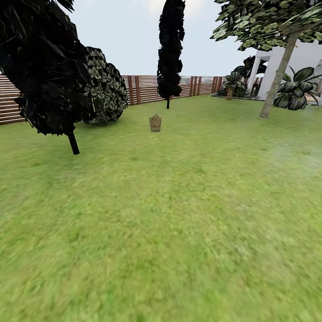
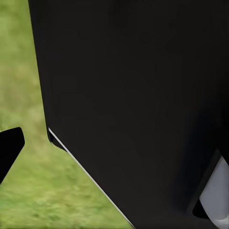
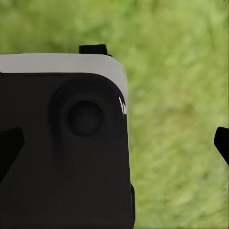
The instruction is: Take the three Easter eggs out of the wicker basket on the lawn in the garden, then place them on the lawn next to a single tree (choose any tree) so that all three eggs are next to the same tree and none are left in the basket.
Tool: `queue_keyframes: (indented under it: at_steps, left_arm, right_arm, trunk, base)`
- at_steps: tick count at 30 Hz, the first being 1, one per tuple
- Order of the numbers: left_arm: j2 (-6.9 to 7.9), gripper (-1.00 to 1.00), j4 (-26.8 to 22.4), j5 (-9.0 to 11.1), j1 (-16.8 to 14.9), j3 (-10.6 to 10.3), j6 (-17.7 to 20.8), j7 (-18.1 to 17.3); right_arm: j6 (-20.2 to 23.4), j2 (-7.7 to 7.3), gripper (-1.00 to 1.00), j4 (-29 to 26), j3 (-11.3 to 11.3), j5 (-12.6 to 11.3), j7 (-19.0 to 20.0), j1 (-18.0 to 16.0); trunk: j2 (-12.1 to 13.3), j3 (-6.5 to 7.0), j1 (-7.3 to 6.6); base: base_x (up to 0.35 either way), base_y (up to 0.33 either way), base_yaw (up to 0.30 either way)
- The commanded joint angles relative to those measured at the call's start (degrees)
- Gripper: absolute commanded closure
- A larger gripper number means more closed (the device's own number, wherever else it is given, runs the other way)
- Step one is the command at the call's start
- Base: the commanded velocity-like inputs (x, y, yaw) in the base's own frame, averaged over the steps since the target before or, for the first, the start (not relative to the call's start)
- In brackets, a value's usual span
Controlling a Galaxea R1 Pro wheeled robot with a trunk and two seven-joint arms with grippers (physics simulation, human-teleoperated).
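Note:
The wicker basket point(image 1: 155, 123) stands small and far off on the lawn point(image 1: 179, 214), in the middle of the head view. The Easter eggs are too far away to make out. A tree point(image 1: 278, 76) with a leaning grey-brown trunk rises at the right, near the white house. My left gripper point(image 2: 114, 148) hangs over grass; one dark fingertip point(image 2: 10, 148) shows at the frame's edge, and a black body panel hides the other. My right gripper point(image 3: 114, 145) is open over grass, with its fingertips point(image 3: 222, 143) wide apart and nothing between them.
A dark columnar tree point(image 1: 170, 53) stands behind the basket by the slatted fence point(image 1: 143, 89). Another dark tree point(image 1: 49, 76) and a bush point(image 1: 105, 89) stand at the left. Palms point(image 1: 297, 89) and the white house point(image 1: 304, 58) are at the right. Open grass stretches to the basket.

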Motion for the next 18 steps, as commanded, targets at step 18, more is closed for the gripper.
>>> queue_keyframes:
  at_steps: [18]
  left_arm:
    - [-0.01,-1.00,-0.1,0.2,0.0,0.0,0.0,0.0]
  right_arm:
    - [-0.2,0.01,-1.00,0.1,-0.3,0.0,0.0,0.0]
  trunk:
    - [0.0,-0.04,0.02]
  base:
    - [0.166,0.000,0.000]
